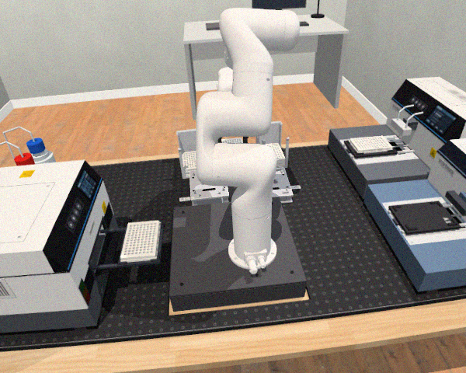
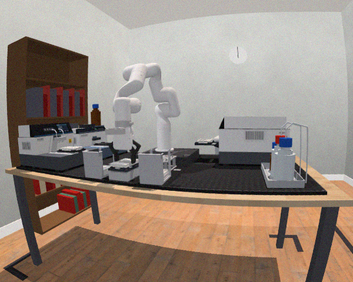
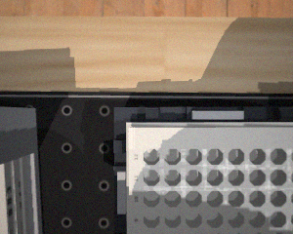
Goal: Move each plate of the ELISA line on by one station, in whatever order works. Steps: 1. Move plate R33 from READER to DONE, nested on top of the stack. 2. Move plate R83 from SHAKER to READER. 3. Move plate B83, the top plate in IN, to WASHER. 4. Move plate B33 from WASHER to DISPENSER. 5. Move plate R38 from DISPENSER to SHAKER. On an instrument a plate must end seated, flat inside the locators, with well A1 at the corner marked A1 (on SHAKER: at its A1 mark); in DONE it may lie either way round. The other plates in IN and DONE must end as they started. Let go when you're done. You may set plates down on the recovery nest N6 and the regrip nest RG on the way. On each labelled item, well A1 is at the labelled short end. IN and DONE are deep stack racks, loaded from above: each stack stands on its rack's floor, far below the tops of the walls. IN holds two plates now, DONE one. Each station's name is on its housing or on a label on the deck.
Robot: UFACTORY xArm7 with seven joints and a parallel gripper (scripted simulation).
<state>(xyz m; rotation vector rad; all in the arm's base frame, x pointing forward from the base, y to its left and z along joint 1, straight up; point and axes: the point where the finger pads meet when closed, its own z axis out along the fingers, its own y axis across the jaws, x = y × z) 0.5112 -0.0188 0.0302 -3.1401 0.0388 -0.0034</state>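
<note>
In the exterior view my gripper (image 2: pixel 124 159) reaches straight down between two white stack racks at the table's near edge. Its black fingers are shut on the sides of a white well plate (image 2: pixel 122 164), which lies on or just above a low nest (image 2: pixel 123 173). The wrist view shows this plate (image 3: pixel 210 180) from above, with a long side to the left; the small label there is too small to read. In the top view the arm hides the gripper. A white plate (image 1: pixel 140 241) lies on the tray of the big instrument on the left. Another white plate (image 1: pixel 371 144) sits on the grey station at the right.
The blue station's black nest (image 1: pixel 422 217) holds no plate. The racks (image 2: pixel 93 164) (image 2: pixel 153 168) stand close on either side of the gripper; one shows at the left of the wrist view (image 3: pixel 12 171). A bottle tray (image 2: pixel 281 170) stands at the deck's far end.
</note>
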